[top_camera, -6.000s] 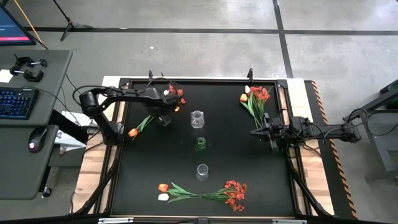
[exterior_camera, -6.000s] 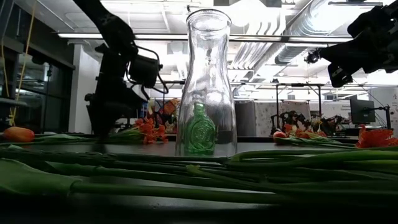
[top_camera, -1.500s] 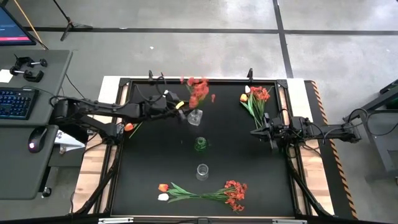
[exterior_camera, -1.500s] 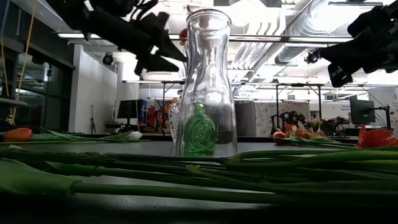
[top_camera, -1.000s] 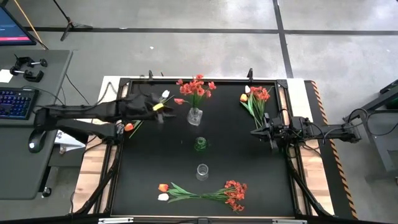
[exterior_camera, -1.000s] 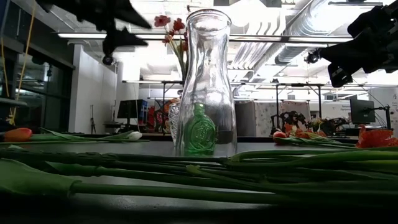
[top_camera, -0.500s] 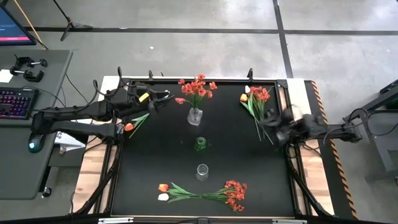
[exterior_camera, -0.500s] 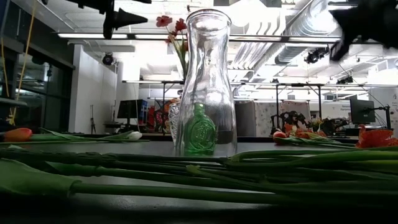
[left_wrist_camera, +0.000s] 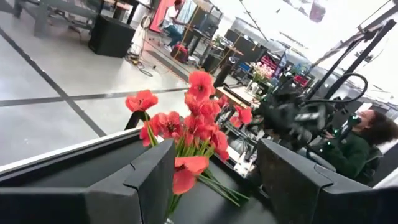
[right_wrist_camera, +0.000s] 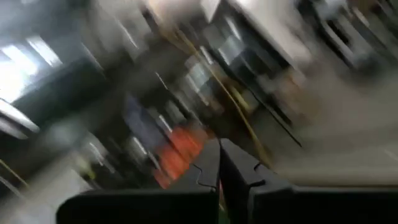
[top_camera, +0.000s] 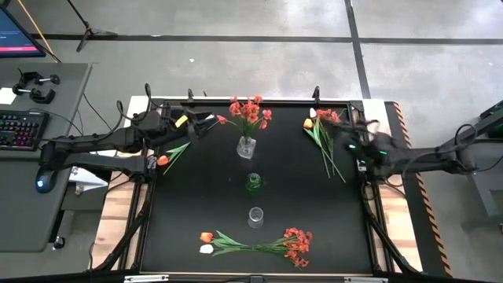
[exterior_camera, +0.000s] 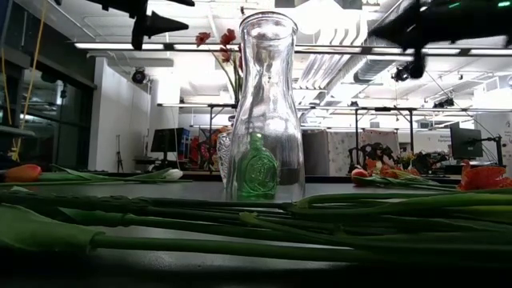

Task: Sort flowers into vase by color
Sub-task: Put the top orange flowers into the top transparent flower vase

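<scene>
Three glass vases stand mid-table: the far clear vase (top_camera: pixel 247 147) holds one red blossom spray (top_camera: pixel 249 111), then a small green bottle (top_camera: pixel 253 182) and a near clear vase (top_camera: pixel 255 216). Loose flowers lie in three bunches: far-right corner (top_camera: pixel 322 126), left edge (top_camera: pixel 174 152), near edge (top_camera: pixel 259 244). Left gripper (top_camera: pixel 206 120) gapes wide, empty; right gripper (top_camera: pixel 338 130) pinched closed. No readable writing.

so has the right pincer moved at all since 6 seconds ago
Yes. In the high view the right pincer has swung toward the table's far edge, now over the flower bunch at the far right corner, whereas before it sat nearer, at that bunch's stem ends.
</scene>
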### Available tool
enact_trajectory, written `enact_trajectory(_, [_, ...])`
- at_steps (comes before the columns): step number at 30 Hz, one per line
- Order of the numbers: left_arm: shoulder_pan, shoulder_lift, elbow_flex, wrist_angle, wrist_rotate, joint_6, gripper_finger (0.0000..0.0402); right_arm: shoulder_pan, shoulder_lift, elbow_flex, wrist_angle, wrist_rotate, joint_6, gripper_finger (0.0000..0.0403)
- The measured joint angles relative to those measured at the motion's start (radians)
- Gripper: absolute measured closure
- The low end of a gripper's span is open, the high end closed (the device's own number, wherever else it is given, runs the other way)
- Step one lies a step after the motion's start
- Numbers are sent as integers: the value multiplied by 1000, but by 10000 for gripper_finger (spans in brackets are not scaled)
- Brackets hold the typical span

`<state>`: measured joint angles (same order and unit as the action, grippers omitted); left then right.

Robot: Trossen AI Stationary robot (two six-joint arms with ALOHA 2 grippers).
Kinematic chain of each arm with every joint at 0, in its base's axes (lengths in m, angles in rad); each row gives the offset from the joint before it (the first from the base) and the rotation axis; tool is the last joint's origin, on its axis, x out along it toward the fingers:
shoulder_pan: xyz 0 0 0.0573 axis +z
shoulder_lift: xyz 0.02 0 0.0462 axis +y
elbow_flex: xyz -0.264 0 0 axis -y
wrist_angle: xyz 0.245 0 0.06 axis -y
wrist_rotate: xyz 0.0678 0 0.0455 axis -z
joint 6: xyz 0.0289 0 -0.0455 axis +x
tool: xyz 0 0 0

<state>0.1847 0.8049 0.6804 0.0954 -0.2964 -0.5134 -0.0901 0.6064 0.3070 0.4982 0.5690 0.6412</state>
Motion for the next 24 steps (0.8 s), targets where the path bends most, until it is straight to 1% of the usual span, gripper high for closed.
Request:
enact_trajectory(3, [13, -1, 0, 17, 24, 1, 186, -130, 113, 171, -451, -110, 195, 402])
enact_trajectory(5, [19, -6, 0, 13, 58, 1, 186, -220, 177, 290, -765, -207, 261, 402])
enact_trajectory(7, [19, -9, 0, 9, 89, 1, 186, -294, 244, 381, -1012, -298, 252, 402])
enact_trajectory(10, [19, -9, 0, -1, 137, 1, 186, -366, 325, 464, -1255, -376, 162, 402])
enact_trajectory(13, [19, -9, 0, 0, 182, 1, 186, -413, 394, 493, -1391, -393, 138, 402])
enact_trajectory(16, [19, -12, 0, -1, 221, 1, 186, -446, 450, 487, -1444, -395, 155, 402])
enact_trajectory(18, [19, -15, 0, 1, 240, 6, 186, -469, 478, 452, -1443, -397, 173, 401])
enact_trajectory(20, [19, -17, 0, 0, 250, 18, 186, -499, 505, 412, -1392, -416, 171, 393])
enact_trajectory(22, [19, -20, 0, 0, 260, 30, 186, -541, 527, 380, -1312, -461, 139, 375])
enact_trajectory(24, [19, -28, 0, 7, 269, 36, 186, -581, 551, 361, -1271, -506, 116, 346])
